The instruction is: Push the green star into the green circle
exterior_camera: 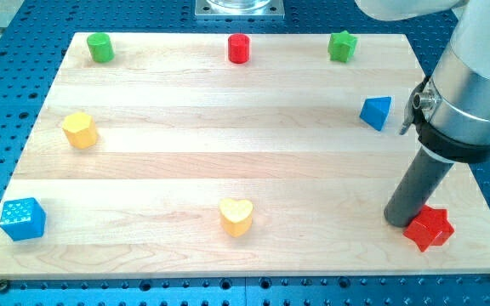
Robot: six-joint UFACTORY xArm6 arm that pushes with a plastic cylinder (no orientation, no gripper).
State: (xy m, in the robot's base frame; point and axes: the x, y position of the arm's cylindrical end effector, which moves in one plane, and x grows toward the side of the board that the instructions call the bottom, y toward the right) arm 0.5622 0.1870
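Wood-borne, my tip [398,223] by red star [429,228]

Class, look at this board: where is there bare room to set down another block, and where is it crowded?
The widest bare patch is the board's middle, bordered by the red cylinder above, yellow heart below, yellow hexagon at the view's left and blue triangle at the right. It is crowded at bottom right, where my tip stands against the red star.

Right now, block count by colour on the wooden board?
Green: 2, green cylinder, green star
Red: 2, red cylinder, red star
Yellow: 2, yellow hexagon, yellow heart
Blue: 2, blue triangular block, blue cube
Total: 8
My tip is beside the red star.
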